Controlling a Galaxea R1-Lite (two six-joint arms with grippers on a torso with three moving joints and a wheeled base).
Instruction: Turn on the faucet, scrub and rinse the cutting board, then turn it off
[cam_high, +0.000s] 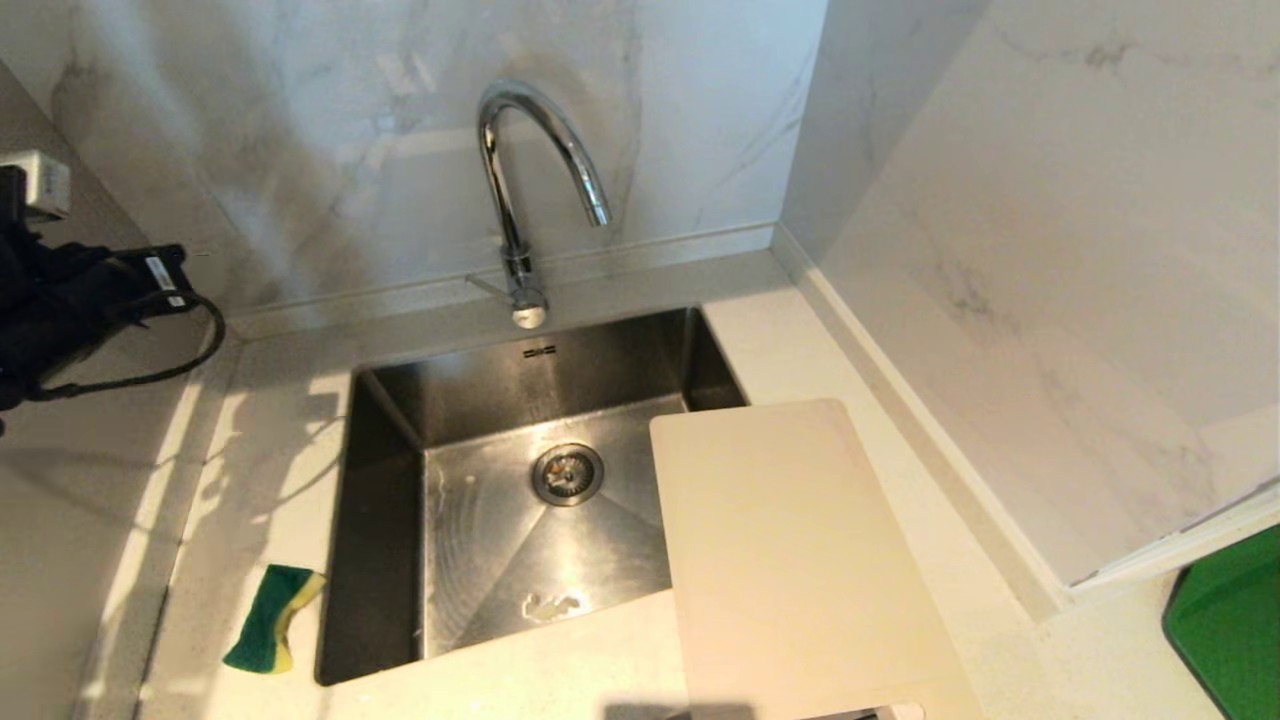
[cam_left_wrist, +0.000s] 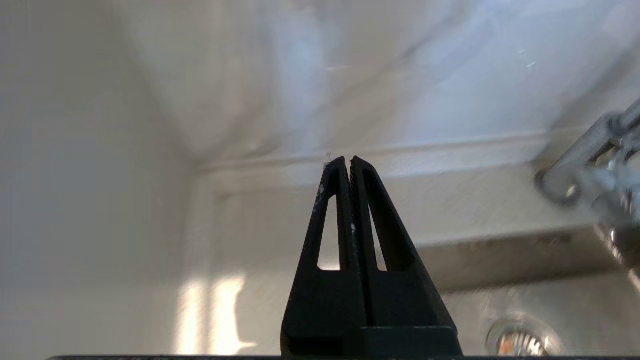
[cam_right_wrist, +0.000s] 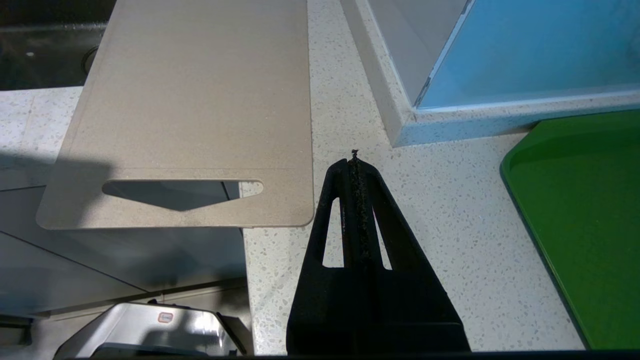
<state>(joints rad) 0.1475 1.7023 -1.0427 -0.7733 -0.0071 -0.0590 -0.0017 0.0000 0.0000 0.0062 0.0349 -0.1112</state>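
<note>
Chrome gooseneck faucet (cam_high: 520, 200) stands behind the steel sink (cam_high: 400, 560); pale rectangular plastic cutting board (cam_high: 790, 550) overhangs it; both the left gripper (cam_left_wrist: 348, 159) and the right gripper (cam_right_wrist: 354, 161) are closed, empty.

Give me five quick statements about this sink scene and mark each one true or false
1. The cutting board lies flat inside the sink basin. False: it rests on the countertop to the right of the sink, with one corner hanging over the basin.
2. A green and yellow sponge lies on the counter left of the sink. True.
3. Water is running from the faucet. False: no stream shows.
4. The left gripper is shut and holds nothing. True.
5. The right gripper grips the board's handle slot. False: it is shut and empty, above the counter beside the board.
</note>
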